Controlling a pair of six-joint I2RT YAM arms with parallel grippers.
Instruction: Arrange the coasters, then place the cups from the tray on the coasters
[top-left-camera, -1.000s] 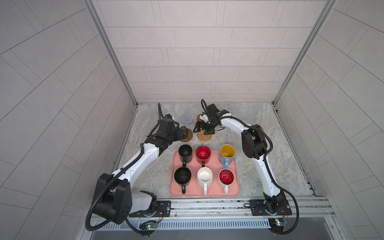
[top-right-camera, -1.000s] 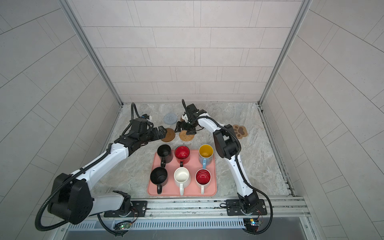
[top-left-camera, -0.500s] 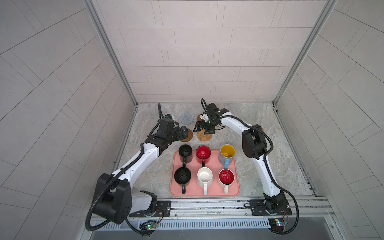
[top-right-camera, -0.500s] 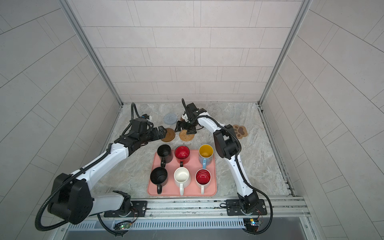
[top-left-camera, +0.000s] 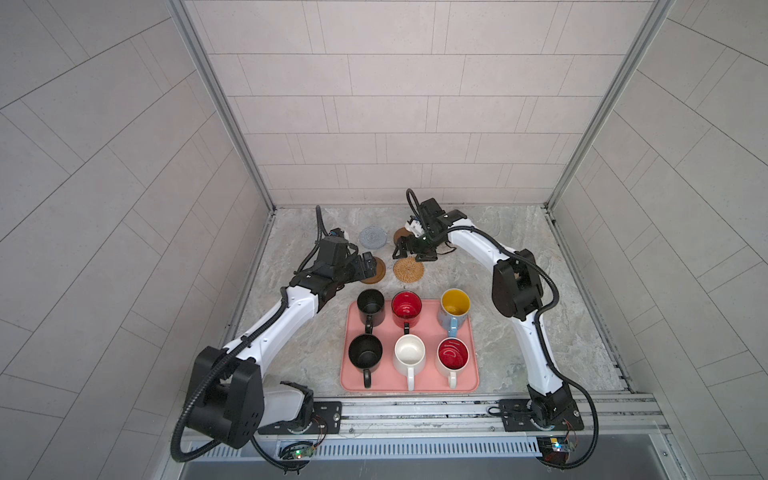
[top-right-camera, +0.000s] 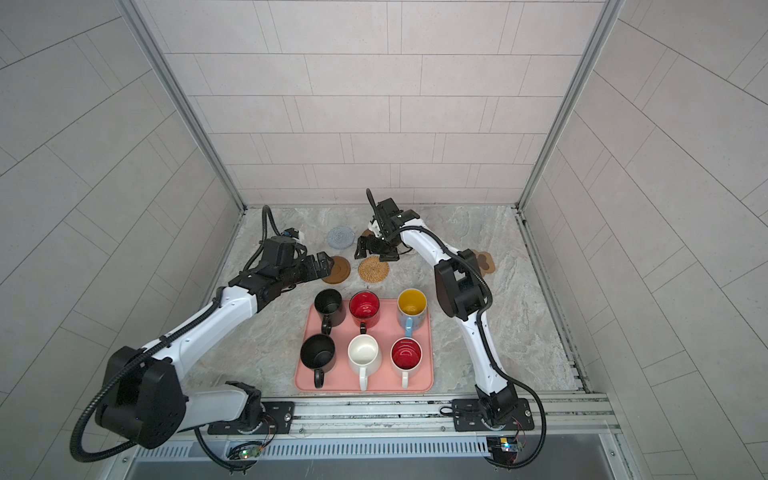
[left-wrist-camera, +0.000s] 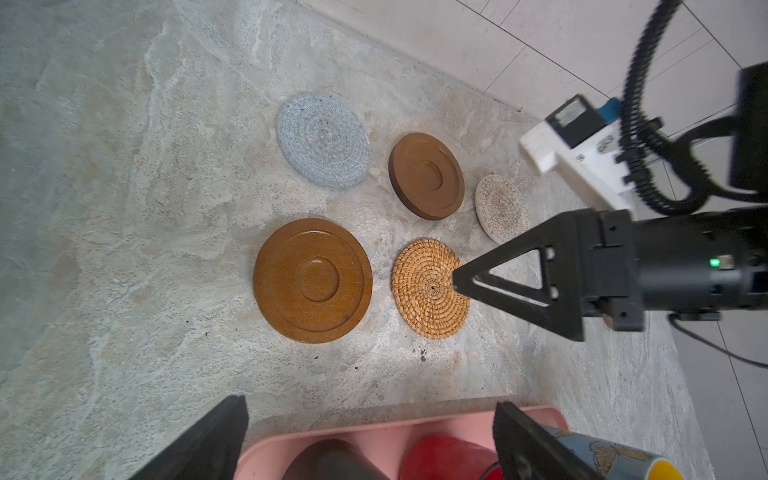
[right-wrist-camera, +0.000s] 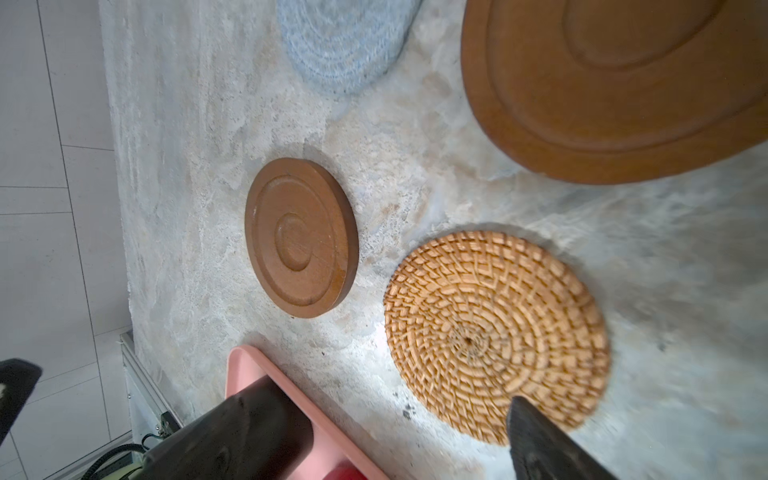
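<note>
Two sets of fingers are spread wide and hold nothing. The left fingers (left-wrist-camera: 208, 440) hang low over the marble-patterned tabletop (top-left-camera: 582, 324). In both top views they overlap the left edge of a brown grooved wooden disc coaster (left-wrist-camera: 312, 280), but the left wrist view shows bare stone between their tips and that disc.

Beyond it lies the round grey-blue woven coaster (left-wrist-camera: 323, 141). To its right come the second brown grooved disc (left-wrist-camera: 427, 175) and, nearer the tray, the round tan rattan coaster (left-wrist-camera: 428, 286). The right fingers (right-wrist-camera: 249, 432) hover over these two. One tip crosses the rattan in the left wrist view, where contact cannot be judged.

Only that view shows the small whitish woven coaster (left-wrist-camera: 500, 210) plainly; in both top views the right wrist seems to cover it. The brown paw-shaped coaster (top-right-camera: 484, 261) shows in a top view, just beside the right arm's elbow and well apart from the other five.

Six handled cups stand in two rows on the salmon-pink rectangular tray (top-left-camera: 409, 384):
- **Far row:** a black cup (top-left-camera: 370, 305), a red cup (top-left-camera: 406, 307) and a light blue cup with yellow inside (top-left-camera: 455, 303).
- **Near row:** a second black cup (top-left-camera: 365, 353), a white cup (top-left-camera: 409, 353) and a white cup with red inside (top-left-camera: 453, 353).

Bare tabletop lies open left and right of the tray, with a narrow strip between its far rim and the rattan.
</note>
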